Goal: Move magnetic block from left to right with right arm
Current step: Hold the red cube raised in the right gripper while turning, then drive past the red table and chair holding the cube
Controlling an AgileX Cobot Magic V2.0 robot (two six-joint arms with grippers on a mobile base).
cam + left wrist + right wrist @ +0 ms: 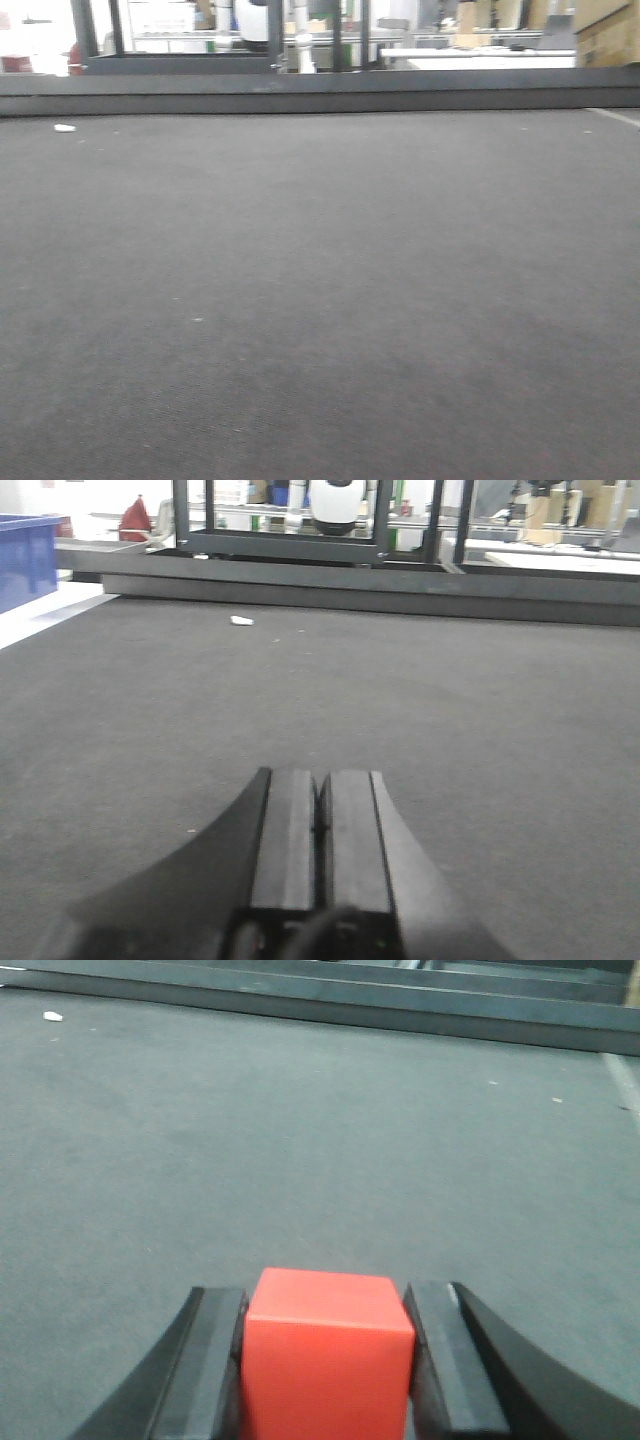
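The magnetic block (328, 1355), a bright red cube, fills the bottom middle of the right wrist view. Both black pads of my right gripper (327, 1300) press against its sides, so the right arm holds it over the grey carpet (300, 1140). In the left wrist view my left gripper (320, 780) points over the carpet with its two pads closed together and nothing between them. The front-facing view shows neither gripper nor the block.
A dark raised ledge (320, 95) runs along the far edge of the carpet, with metal frames (180, 40) behind it. A small white scrap (64, 128) lies at the far left. A blue bin (25, 560) stands left, off the carpet. White tape (622, 1075) marks the right.
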